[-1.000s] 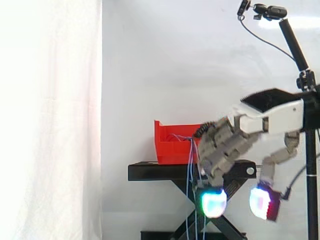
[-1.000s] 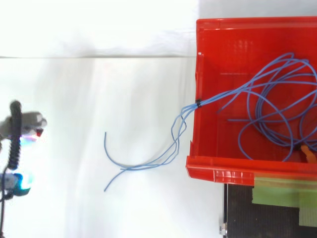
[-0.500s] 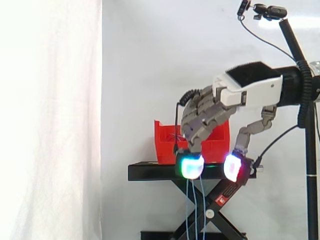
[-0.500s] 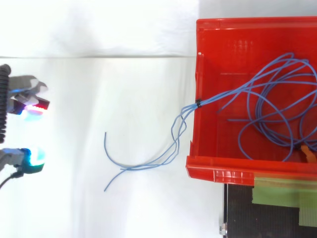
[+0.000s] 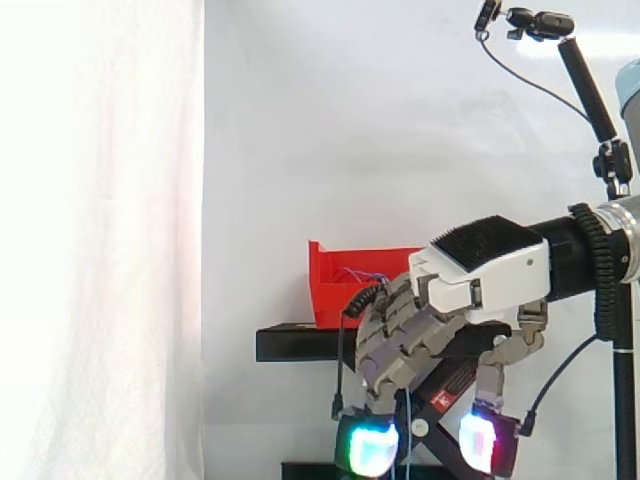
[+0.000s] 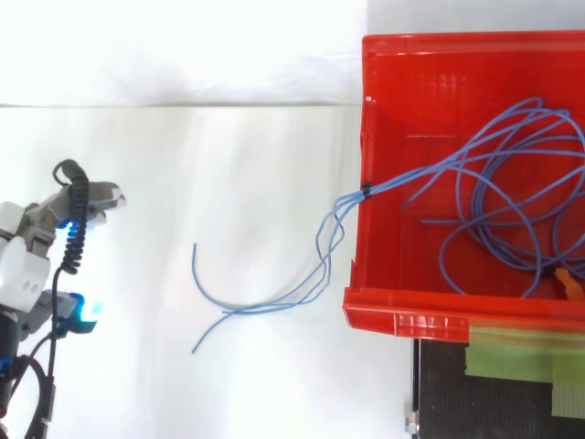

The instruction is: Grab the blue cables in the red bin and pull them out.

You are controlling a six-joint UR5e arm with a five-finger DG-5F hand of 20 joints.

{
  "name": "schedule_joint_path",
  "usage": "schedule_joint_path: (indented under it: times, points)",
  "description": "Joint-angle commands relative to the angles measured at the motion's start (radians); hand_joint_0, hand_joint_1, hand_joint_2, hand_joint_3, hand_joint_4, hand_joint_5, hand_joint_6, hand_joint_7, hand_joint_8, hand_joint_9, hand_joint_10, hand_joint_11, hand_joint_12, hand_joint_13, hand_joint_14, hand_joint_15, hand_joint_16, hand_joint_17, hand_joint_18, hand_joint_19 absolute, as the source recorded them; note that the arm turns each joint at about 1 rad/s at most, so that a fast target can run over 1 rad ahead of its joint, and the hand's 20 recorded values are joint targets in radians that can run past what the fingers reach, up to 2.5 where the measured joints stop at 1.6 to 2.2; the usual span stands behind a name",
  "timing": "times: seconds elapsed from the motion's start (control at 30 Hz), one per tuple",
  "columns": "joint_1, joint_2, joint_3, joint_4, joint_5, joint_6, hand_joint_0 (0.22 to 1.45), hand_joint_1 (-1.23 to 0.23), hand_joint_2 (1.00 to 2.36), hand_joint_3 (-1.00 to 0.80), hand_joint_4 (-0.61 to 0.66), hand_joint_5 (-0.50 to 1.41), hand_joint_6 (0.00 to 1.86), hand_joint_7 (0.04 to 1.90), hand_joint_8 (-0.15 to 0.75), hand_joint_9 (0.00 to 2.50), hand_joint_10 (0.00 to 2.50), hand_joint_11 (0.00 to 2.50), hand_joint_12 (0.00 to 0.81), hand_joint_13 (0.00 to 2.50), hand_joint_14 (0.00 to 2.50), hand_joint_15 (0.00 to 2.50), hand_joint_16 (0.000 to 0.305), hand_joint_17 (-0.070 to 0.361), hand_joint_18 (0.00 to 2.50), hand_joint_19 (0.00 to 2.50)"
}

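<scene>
The red bin (image 6: 393, 311) holds a loose coil of thin blue cables (image 6: 512, 183). A black tie gathers them at the bin's left wall, and their free ends trail out over the wall and down outside it. In the side view the bin (image 5: 340, 300) sits on the black stand, with a cable strand (image 5: 407, 425) hanging below it. My hand (image 5: 480, 280) is beside the stand, fingers pointing down and spread, open and holding nothing. From above, the hand (image 6: 27, 270) is far left of the cable ends, well apart from them.
The black scissor stand (image 5: 300, 343) carries the bin. Green tape (image 6: 521, 352) lies along the stand's top by the bin's near wall. A small orange piece (image 6: 569, 283) sits in the bin's corner. A camera pole (image 5: 590, 90) rises at the right.
The hand, at bin height half a second ago, has come down slightly. From above it has shifted slightly towards the bin. The cables have not moved.
</scene>
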Motion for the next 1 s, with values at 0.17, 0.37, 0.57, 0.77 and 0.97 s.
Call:
schedule_joint_path:
  times: [0.17, 0.37, 0.57, 0.77, 0.97]
  points:
    - [-0.038, -0.012, -0.001, 0.115, -0.026, -0.230, 0.76, -1.07, 1.00, -1.00, -0.09, 0.46, 0.00, 0.69, 0.236, 0.59, 0.02, 1.20, 0.375, 0.55, 0.02, 0.68, 0.049, 0.109, 0.44, 0.59]
    - [-0.056, -0.012, 0.001, 0.126, -0.025, -0.347, 0.76, -1.06, 1.00, -1.00, -0.09, 0.46, 0.00, 0.69, 0.235, 0.59, 0.02, 1.20, 0.377, 0.55, 0.02, 0.67, 0.048, 0.109, 0.43, 0.60]
    - [-0.079, -0.012, -0.001, 0.112, -0.025, -0.408, 0.76, -1.06, 1.00, -1.00, -0.09, 0.46, 0.00, 0.69, 0.236, 0.59, 0.01, 1.20, 0.376, 0.54, 0.02, 0.67, 0.049, 0.109, 0.43, 0.60]
    - [-0.101, -0.012, -0.001, 0.092, -0.026, -0.486, 0.76, -1.06, 1.00, -1.00, -0.09, 0.46, 0.00, 0.68, 0.234, 0.59, 0.01, 1.19, 0.376, 0.54, 0.02, 0.66, 0.048, 0.109, 0.43, 0.60]
    - [-0.137, -0.012, 0.015, 0.037, -0.042, -0.572, 0.76, -1.05, 1.00, -1.00, -0.08, 0.46, 0.00, 0.67, 0.233, 0.59, 0.02, 1.19, 0.376, 0.54, 0.02, 0.67, 0.048, 0.109, 0.43, 0.60]
